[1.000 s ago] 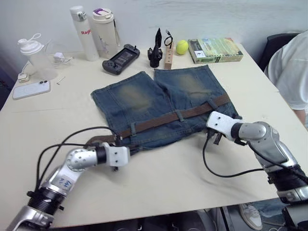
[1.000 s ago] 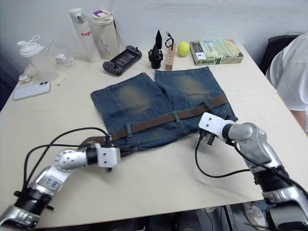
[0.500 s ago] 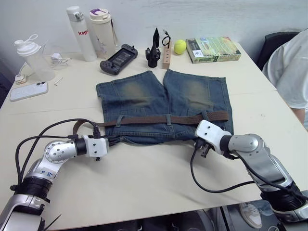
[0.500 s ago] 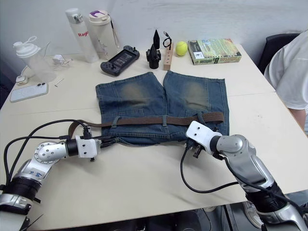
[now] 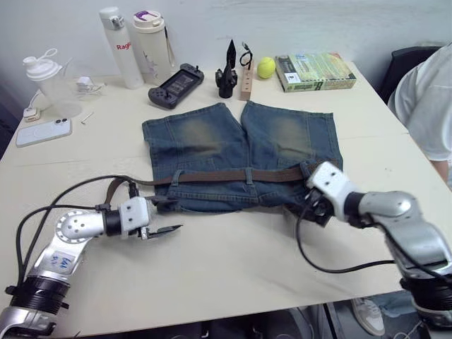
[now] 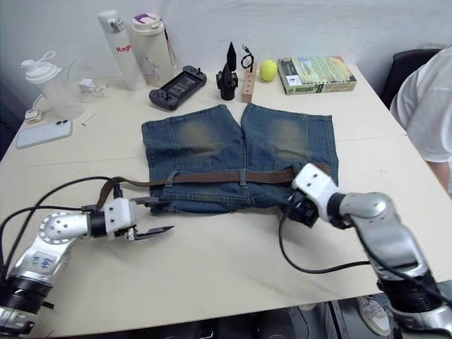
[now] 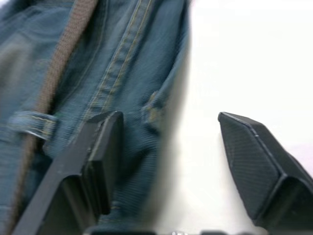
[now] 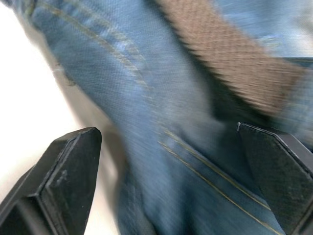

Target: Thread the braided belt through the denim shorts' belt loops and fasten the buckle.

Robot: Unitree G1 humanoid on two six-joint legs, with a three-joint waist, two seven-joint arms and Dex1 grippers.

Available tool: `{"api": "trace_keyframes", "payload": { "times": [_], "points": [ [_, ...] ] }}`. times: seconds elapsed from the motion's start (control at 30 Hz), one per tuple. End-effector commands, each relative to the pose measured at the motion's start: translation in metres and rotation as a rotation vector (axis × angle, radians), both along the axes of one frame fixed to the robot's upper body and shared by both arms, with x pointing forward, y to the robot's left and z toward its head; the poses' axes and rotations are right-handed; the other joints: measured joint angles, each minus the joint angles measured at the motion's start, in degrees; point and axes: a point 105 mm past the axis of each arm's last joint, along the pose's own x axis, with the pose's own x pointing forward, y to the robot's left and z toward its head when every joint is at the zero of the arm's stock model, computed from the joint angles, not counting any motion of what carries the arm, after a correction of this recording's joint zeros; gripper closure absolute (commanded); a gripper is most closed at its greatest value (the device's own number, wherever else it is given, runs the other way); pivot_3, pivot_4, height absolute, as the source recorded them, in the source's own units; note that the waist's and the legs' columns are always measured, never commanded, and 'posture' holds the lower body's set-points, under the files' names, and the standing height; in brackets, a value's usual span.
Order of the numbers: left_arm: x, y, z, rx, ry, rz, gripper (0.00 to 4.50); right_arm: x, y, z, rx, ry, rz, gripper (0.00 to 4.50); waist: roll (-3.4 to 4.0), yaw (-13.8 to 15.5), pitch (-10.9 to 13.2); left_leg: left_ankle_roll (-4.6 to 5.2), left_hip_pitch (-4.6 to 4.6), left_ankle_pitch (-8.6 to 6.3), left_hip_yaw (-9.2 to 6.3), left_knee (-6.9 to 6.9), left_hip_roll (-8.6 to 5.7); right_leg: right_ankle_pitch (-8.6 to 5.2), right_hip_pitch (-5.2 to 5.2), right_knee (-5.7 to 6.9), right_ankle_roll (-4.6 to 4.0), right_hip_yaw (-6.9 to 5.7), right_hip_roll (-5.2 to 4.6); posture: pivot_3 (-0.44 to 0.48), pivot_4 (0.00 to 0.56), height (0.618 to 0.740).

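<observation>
Left hand released shorts, bottle "Rag"

Shorts: denim shorts flat on the table, legs toward the far edge.
Belt: braided belt across the waistband through the belt loops; left end trails onto the table.
Left gripper: just off the waistband's left corner, fingers spread, nothing held.
Right gripper: at the waistband's right corner, fingers hidden, perhaps touching denim.
Far edge: two bottles, game controller, yellow ball, book.
</observation>
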Motion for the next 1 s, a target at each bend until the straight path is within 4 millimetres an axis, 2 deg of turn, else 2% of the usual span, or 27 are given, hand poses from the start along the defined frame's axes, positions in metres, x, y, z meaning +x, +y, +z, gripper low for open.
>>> {"api": "trace_keyframes", "payload": {
  "times": [0.03, 0.13, 0.2, 0.27, 0.37, 0.53, 0.6, 0.77, 0.9, 1.0],
  "points": [
    [0.0, 0.008, 0.033, -0.136, 0.107, 0.018, 1.1, 0.0, -0.006, 0.042, 0.144, -0.013, 0.03, 0.02, 0.13, 0.02, 0.08, -0.01, 0.05, 0.01, -0.02, -0.01, 0.0, 0.0, 0.04, 0.01, 0.0, 0.0, 0.0, 0.0, 0.15, 0.723],
    [0.013, 0.021, 0.046, -0.225, 0.203, 0.052, 1.1, 0.018, -0.02, 0.063, 0.239, 0.015, -0.037, 0.02, 0.29, 0.0, 0.17, 0.03, 0.03, 0.03, -0.01, 0.0, -0.07, 0.0, 0.02, 0.04, 0.0, -0.02, 0.07, 0.0, 0.15, 0.723],
    [0.028, 0.029, 0.05, -0.263, 0.227, 0.082, 1.1, 0.029, -0.023, 0.07, 0.308, 0.066, -0.07, 0.02, 0.29, 0.1, 0.17, 0.04, 0.03, 0.05, -0.02, 0.0, -0.11, 0.0, 0.03, 0.09, 0.0, -0.11, 0.14, 0.0, 0.15, 0.723],
    [0.045, 0.035, 0.048, -0.253, 0.265, 0.119, 1.1, 0.043, -0.024, 0.069, 0.331, 0.099, -0.098, 0.02, 0.28, 0.15, 0.17, 0.08, 0.0, 0.09, -0.04, -0.01, -0.14, 0.0, 0.02, 0.06, 0.0, -0.19, 0.17, 0.0, 0.15, 0.723],
    [0.07, 0.034, 0.06, -0.36, 0.324, 0.149, 1.1, 0.063, -0.025, 0.063, 0.358, 0.14, -0.146, 0.02, 0.24, 0.1, 0.18, 0.13, -0.09, 0.11, 0.01, 0.0, -0.23, 0.01, -0.02, 0.04, 0.02, -0.24, 0.17, 0.0, 0.15, 0.723],
    [0.092, 0.02, 0.065, -0.443, 0.441, 0.131, 1.1, 0.082, -0.035, 0.053, 0.342, 0.191, -0.197, 0.02, 0.2, -0.07, 0.2, 0.25, -0.57, 0.19, 0.1, 0.09, -0.34, 0.06, -0.51, 0.15, 0.12, -0.22, 0.12, 0.0, 0.15, 0.723],
    [0.098, 0.01, 0.052, -0.405, 0.493, 0.128, 1.1, 0.084, -0.034, 0.042, 0.333, 0.244, -0.185, 0.02, 0.2, -0.11, 0.2, 0.3, -1.01, 0.32, 0.13, 0.15, -0.36, 0.08, -0.92, 0.22, 0.15, -0.22, 0.12, 0.0, 0.15, 0.723],
    [0.096, -0.006, 0.029, -0.319, 0.586, 0.078, 1.1, 0.089, -0.037, 0.021, 0.283, 0.312, -0.185, 0.02, 0.18, -0.46, 0.21, 0.3, -1.0, 0.35, 0.38, 0.14, -0.36, 0.08, -0.91, 0.23, 0.16, -0.21, 0.14, 0.0, 0.15, 0.723],
    [0.094, -0.005, 0.007, -0.231, 0.608, 0.101, 1.1, 0.088, -0.038, 0.012, 0.266, 0.345, -0.168, 0.02, 0.18, -1.03, 0.21, 0.3, -1.01, 0.35, 0.32, 0.14, -0.34, 0.08, -0.93, 0.25, 0.15, -0.21, 0.13, 0.0, 0.15, 0.723],
    [0.098, -0.004, 0.006, -0.247, 0.595, 0.13, 1.1, 0.087, -0.037, 0.011, 0.27, 0.347, -0.152, 0.8, 0.18, -1.22, 0.21, 0.3, -0.99, 0.35, 0.15, 0.15, -0.35, 0.08, -0.89, 0.26, 0.15, -0.21, 0.12, 0.0, 0.15, 0.723]
  ]
}}
